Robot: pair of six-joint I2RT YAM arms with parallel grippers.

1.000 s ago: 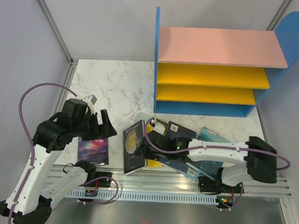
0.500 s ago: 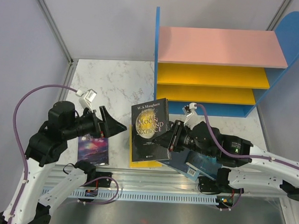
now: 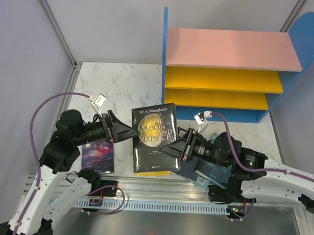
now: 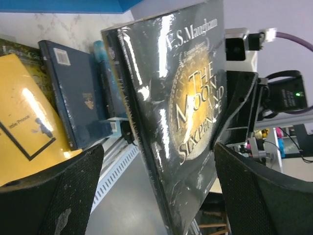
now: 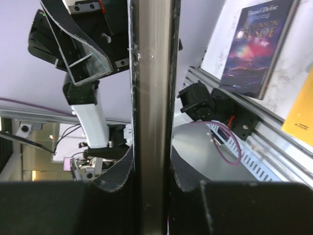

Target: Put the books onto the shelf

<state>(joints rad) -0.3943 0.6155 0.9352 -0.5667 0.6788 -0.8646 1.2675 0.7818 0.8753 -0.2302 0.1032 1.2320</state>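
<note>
Over on the left, the left gripper (image 3: pixel 128 132) is pointing sideways with its jaws spread wide, released, nothing gripped. Its wrist view shows the black moon book (image 3: pixel 155 139) standing right between those open fingers (image 4: pixel 57 195), though I can't tell if either pad touches the cover. Just below that arm, the purple galaxy book (image 3: pixel 98 155) lies flat on the marble table (image 3: pixel 122 87).

In the middle, the black moon book is up off the table, cover facing us, title readable. A yellow book (image 3: pixel 152 173) peeks out flat beneath it.

On its right edge, the right gripper (image 3: pixel 175 146) is clenched on it; its own camera shows the book's edge pinched between both fingers. Beneath that arm lie a dark navy book (image 4: pixel 78 100) and a teal one (image 3: pixel 215 174), overlapping.

Back right, the shelf (image 3: pixel 230 50) stands well apart from the raised book, with no books on the boards I can see.
</note>
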